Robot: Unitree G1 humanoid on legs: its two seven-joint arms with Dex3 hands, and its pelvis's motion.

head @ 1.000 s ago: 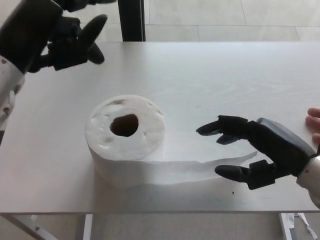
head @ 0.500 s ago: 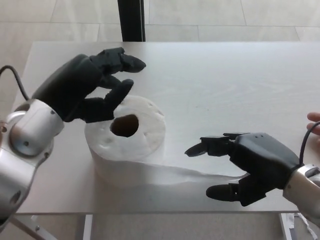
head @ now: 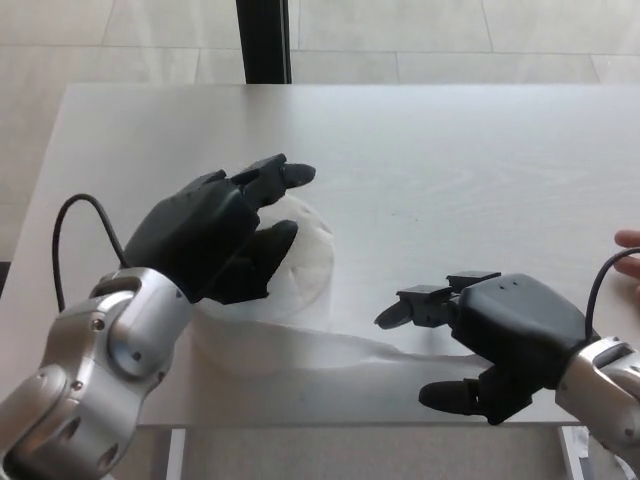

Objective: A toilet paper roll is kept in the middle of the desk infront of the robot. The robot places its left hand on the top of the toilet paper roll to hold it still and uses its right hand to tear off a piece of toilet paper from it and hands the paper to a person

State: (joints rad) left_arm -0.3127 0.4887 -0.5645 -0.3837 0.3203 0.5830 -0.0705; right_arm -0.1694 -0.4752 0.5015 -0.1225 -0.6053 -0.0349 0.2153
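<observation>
Item: toilet paper roll [head: 305, 262], white, standing on end near the middle of the desk [head: 460, 150]; its axis is vertical, the flat top face turned up toward the camera (core hole hidden by the hand above).

Loose tail of paper [head: 340, 352]: one strip leaving the roll's near side and standing on its edge, running toward the robot's right and slightly toward the front edge.

Left hand [head: 215, 240]: black, laid over the top of the roll, covering most of it, fingers spread and pointing away toward the far right; whether it presses on the paper cannot be told. It grips nothing.

Right hand [head: 490, 340]: black, at the far end of the strip near the front edge, thumb below and fingers above, apart, the strip passing between them unclamped.

Also present: a person's fingertips [head: 628, 250] at the right edge of the head view.
</observation>
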